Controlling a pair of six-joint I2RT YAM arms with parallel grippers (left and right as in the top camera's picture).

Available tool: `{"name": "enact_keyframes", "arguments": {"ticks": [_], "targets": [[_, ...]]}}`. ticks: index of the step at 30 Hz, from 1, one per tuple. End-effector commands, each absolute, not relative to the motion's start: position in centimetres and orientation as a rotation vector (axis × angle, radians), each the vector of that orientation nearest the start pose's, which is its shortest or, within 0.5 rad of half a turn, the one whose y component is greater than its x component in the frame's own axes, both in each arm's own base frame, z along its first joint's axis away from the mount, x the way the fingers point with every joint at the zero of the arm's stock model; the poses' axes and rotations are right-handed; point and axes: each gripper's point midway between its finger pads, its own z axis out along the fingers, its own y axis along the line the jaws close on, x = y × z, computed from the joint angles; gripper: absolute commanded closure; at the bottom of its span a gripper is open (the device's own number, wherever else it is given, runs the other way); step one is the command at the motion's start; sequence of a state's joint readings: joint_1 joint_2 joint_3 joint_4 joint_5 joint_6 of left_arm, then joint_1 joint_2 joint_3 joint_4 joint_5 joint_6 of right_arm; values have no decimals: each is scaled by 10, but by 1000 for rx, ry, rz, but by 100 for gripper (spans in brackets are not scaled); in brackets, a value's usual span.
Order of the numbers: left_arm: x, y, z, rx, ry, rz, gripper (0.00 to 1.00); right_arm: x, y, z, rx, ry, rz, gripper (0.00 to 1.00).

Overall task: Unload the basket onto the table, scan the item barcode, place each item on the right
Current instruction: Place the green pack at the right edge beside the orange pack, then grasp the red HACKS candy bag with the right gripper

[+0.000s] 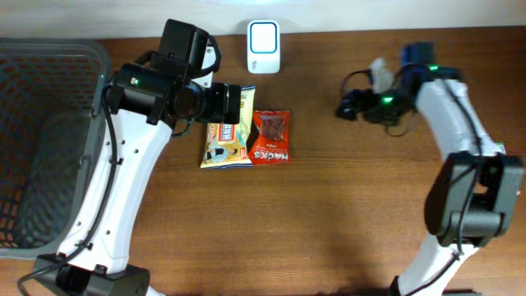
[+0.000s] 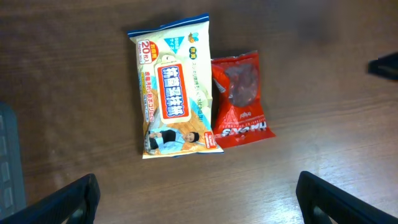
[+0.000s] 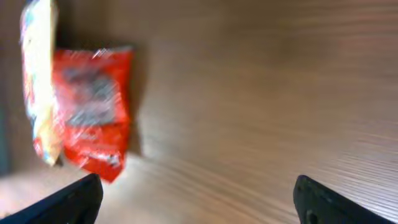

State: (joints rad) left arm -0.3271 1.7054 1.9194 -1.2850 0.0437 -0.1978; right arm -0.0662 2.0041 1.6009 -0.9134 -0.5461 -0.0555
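Two packets lie side by side on the wooden table: a pale yellow wipes packet point(image 1: 228, 137) point(image 2: 174, 87) and a red snack packet point(image 1: 269, 137) point(image 2: 239, 99). No barcode shows on either. A white scanner point(image 1: 263, 47) stands at the table's far edge. My left gripper point(image 1: 238, 103) point(image 2: 196, 202) hovers over the packets' far ends, wide open and empty. My right gripper point(image 1: 345, 107) point(image 3: 196, 199) is off to the right of them, open, with only bare wood between its fingers. Its view is blurred, with the red packet point(image 3: 93, 112) at the left.
A dark mesh basket point(image 1: 57, 48) fills the table's left end, and its edge point(image 2: 7, 162) shows in the left wrist view. Bare wood lies between the packets and the right arm and along the table's front.
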Motion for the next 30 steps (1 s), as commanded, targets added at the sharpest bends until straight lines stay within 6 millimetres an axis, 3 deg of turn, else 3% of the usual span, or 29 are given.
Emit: {"name": "enact_keyframes", "arguments": {"ticks": [1,2,4,6,10,13,14,17,19,20,22,23,24,26,28,30], "targets": [[376,-134,276,200,2635,-223,1,454,140,91,-109,2682,828,9],[376,-134,276,200,2635,-223,1,465,170,91,-21,2650,809,23],[376,-134,276,200,2635,-223,1,474,213,92,45,2598,837,47],[375,-137,275,209,2636,-226,1,469,247,81,25,2600,870,49],[375,-137,275,211,2636,-226,1,458,259,48,15,2674,812,49],[374,-138,275,214,2636,-227,1,454,250,25,67,2736,743,50],[374,-138,275,215,2635,-227,1,449,215,8,149,2796,462,50],[374,-138,275,214,2636,-227,1,439,159,2,206,2862,104,49],[374,-138,275,214,2636,-227,1,439,140,15,182,2893,1,41],[374,-138,275,215,2635,-227,1,441,135,35,172,2911,-14,36],[374,-138,275,214,2636,-227,1,439,129,67,159,2945,-32,35],[374,-138,275,214,2636,-227,1,435,123,81,170,2968,-49,44],[374,-138,275,214,2636,-227,1,431,117,88,187,2993,-62,70],[374,-138,275,214,2636,-227,1,418,107,80,215,3053,-82,96],[374,-138,275,214,2636,-227,1,404,120,60,212,3116,37,96],[374,-138,275,214,2635,-227,1,404,137,39,191,3107,146,96]]}}
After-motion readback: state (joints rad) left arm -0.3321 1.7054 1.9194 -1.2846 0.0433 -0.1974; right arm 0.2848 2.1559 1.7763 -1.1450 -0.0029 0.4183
